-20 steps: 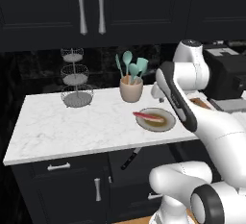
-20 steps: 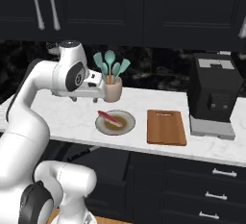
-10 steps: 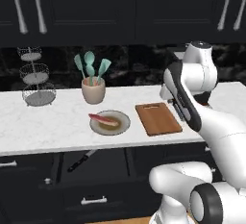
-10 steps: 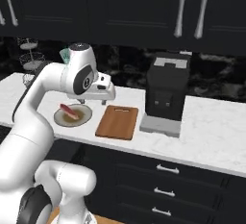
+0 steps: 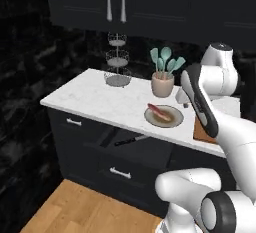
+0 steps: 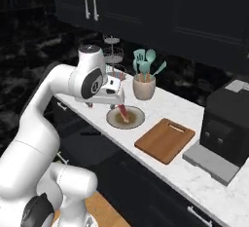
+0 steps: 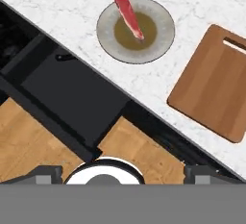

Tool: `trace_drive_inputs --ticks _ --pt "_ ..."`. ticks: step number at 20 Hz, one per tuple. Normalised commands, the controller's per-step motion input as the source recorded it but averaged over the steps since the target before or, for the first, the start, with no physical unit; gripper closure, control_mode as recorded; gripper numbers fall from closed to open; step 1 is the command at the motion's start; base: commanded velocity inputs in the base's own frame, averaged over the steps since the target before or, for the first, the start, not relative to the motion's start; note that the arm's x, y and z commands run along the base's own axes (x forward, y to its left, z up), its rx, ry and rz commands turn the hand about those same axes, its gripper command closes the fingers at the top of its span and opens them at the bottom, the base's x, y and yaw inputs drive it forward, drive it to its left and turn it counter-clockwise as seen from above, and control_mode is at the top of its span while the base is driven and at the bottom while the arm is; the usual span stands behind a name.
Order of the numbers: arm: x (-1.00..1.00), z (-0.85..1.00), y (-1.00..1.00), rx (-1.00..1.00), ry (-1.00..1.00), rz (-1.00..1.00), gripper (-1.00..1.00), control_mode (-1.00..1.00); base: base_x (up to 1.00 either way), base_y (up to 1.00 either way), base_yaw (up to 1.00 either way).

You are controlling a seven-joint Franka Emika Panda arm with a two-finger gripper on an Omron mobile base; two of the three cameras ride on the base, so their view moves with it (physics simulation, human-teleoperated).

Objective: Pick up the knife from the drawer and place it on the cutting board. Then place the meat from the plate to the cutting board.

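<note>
Gripper (image 6: 116, 94) spread apart and empty; knife (image 5: 131, 139) in open drawer (image 5: 145, 149), meat (image 7: 128, 14) on plate (image 7: 163, 35), cutting board (image 7: 216, 91) at 3 o'clock bare.

Marble counter (image 7: 72, 6): plate (image 7: 163, 38), cutting board (image 7: 211, 91).

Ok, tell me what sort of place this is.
A rendered home kitchen, by the look of it: a white marble counter over black cabinets, a cup of teal spatulas, a wooden cutting board, and a coffee machine at the far end.
</note>
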Motion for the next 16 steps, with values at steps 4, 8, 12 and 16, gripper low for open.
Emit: trace_drive_inputs --ticks 4,8,12,16 --pt "0.0 0.0 0.0 0.0 0.0 0.0 -1.0 1.0 -0.24 -0.12 0.89" --pt "0.0 0.0 0.0 0.0 0.0 0.0 -1.0 1.0 -0.23 -0.23 0.85" --pt "0.0 0.0 0.0 0.0 0.0 0.0 -1.0 1.0 -0.34 -0.41 0.77" --pt "0.0 0.0 0.0 0.0 0.0 0.0 -1.0 1.0 -0.29 -0.79 0.56"
